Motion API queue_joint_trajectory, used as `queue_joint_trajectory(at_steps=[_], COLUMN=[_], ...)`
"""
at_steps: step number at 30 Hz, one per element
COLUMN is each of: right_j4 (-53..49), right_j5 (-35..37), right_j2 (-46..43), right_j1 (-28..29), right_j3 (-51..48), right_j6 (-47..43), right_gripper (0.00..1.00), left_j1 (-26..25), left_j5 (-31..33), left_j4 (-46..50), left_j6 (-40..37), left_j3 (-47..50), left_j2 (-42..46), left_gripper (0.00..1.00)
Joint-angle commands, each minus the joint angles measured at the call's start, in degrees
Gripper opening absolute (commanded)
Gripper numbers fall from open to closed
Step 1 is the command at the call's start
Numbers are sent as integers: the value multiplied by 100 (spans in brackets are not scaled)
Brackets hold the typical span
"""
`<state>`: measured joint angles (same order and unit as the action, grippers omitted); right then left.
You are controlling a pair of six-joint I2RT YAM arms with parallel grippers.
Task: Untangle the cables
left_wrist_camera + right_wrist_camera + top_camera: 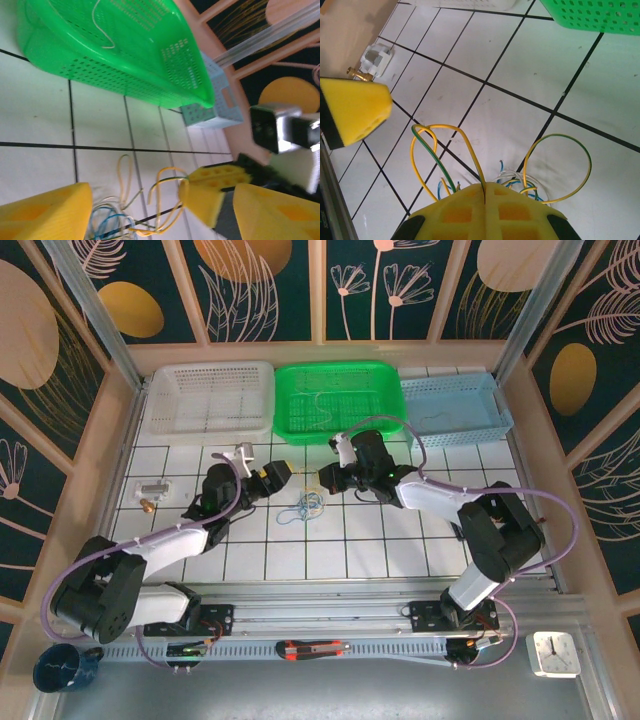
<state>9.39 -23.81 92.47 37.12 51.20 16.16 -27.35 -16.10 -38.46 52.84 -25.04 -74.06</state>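
Note:
The cables (305, 508) lie as a small clump of blue, whitish and yellow-green wires on the white tiled table between the two grippers. My right gripper (325, 480) is shut on a yellow-green wire, pinched at its closed fingertips (485, 189), and the wire's loops (437, 150) arch out over the tiles. My left gripper (275, 478) stands open just left of the clump. Its yellow fingers (47, 212) are in the air, short of the blue and whitish strands (107, 222) and of the right gripper's yellow tips (215, 192).
Three baskets line the far edge: white (210, 398), green (335, 400) with a pale wire (102, 30) inside, and blue (452, 408). Small metal and brass parts (150, 490) lie at the left, and a white fitting (240, 453) lies near the left arm.

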Motion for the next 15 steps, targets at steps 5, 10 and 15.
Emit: queue_joint_trajectory(at_steps=[5, 10, 15], right_j4=[263, 300, 301], right_j5=[43, 87, 79], right_j2=[146, 182, 240], right_j1=[32, 32, 31], right_j3=[-102, -102, -66], right_j6=[115, 146, 144], right_gripper=[0, 0, 0], left_j1=[-131, -468, -659], left_j5=[-442, -384, -205], left_j4=[-445, -446, -417], left_j6=[403, 493, 736], left_j3=[-520, -867, -874], left_j2=[-394, -665, -834], left_gripper=[59, 53, 51])
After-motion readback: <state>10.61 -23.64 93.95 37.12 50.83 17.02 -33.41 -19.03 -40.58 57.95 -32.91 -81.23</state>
